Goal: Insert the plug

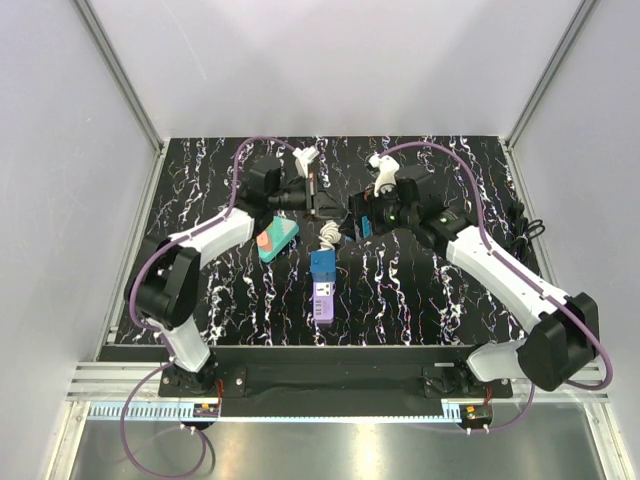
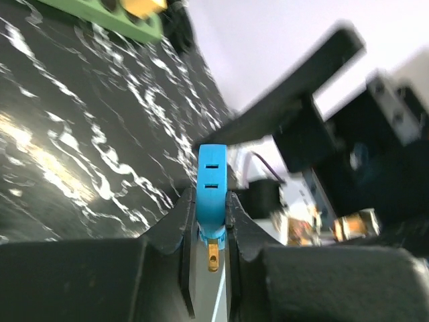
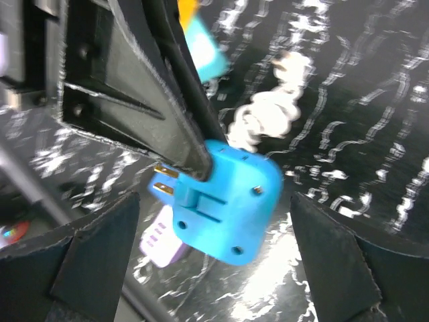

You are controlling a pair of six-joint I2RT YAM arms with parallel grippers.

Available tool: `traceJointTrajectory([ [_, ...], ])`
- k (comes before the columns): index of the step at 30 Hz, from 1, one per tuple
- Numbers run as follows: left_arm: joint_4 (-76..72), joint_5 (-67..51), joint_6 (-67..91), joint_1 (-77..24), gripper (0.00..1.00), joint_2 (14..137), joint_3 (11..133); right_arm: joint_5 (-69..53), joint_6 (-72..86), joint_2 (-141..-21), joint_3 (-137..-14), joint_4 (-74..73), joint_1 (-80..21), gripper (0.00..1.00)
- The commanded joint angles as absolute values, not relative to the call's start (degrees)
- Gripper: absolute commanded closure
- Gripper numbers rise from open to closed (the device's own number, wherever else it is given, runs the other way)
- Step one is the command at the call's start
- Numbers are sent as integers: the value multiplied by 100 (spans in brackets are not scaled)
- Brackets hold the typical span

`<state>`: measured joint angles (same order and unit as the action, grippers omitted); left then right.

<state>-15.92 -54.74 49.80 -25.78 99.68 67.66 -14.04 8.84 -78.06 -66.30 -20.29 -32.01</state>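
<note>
My left gripper (image 1: 338,208) is shut on a blue plug adapter (image 2: 212,181), held above the table near its middle. The plug's brass prongs (image 2: 213,256) point back between the fingers (image 2: 188,215). In the right wrist view the same blue plug (image 3: 228,201) hangs from the left gripper's black fingers (image 3: 167,114), brass prongs to the left. My right gripper (image 3: 221,268) is open, one finger on either side of the plug and not touching it. A blue and purple socket block (image 1: 322,285) lies on the table below; its purple end also shows in the right wrist view (image 3: 157,231).
A teal box with an orange button (image 1: 277,240) lies left of the socket block and shows in the left wrist view (image 2: 114,13). A coiled white cord (image 1: 328,236) lies at the block's far end. Black cables (image 1: 520,225) sit at the table's right edge.
</note>
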Motion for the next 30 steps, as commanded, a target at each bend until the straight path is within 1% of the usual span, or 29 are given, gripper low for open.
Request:
traceJointTrajectory([
  [1, -3023, -6319, 5432, -2391, 100, 9283, 6478, -2756, 1028, -7550, -6741, -1925, -2875, 0],
  [3, -3006, -6433, 5379, -2364, 100, 9168, 6372, -3066, 1089, -7567, -6759, -1925, -2769, 0],
  [7, -3155, -6565, 5414, -2364, 100, 8930, 6267, -3848, 1212, -7682, -6838, -1811, -2716, 19],
  [8, -3225, -6583, 5431, -2364, 100, 8904, 6258, -4145, 1282, -7690, -6829, -1671, -2698, 26],
  [11, -3523, -6601, 5580, -2364, 100, 8816, 6188, -4613, 1599, -7673, -6707, -1223, -2707, 35],
  [17, -4296, -6583, 5958, -2347, 100, 8815, 6012, -5027, 2416, -7532, -6381, -159, -2698, 40],
  [21, -5298, -6566, 6617, -2347, 100, 8894, 5871, -5045, 2803, -7532, -6302, 281, -2698, 50],
  [22, -5517, -6565, 6783, -2347, 100, 8929, 5862, -5028, 2873, -7532, -6310, 307, -2698, 57],
  [23, -5572, -6565, 6829, -2347, 100, 8938, 5862, -5027, 2909, -7532, -6302, 342, -2698, 59],
  [26, -5599, -6539, 6838, -2347, 100, 8947, 5862, -5045, 3041, -7471, -6240, 492, -2698, 61],
  [30, -5563, -6504, 6759, -2338, 100, 8938, 5818, -5019, 3146, -7374, -6196, 571, -2690, 52],
])
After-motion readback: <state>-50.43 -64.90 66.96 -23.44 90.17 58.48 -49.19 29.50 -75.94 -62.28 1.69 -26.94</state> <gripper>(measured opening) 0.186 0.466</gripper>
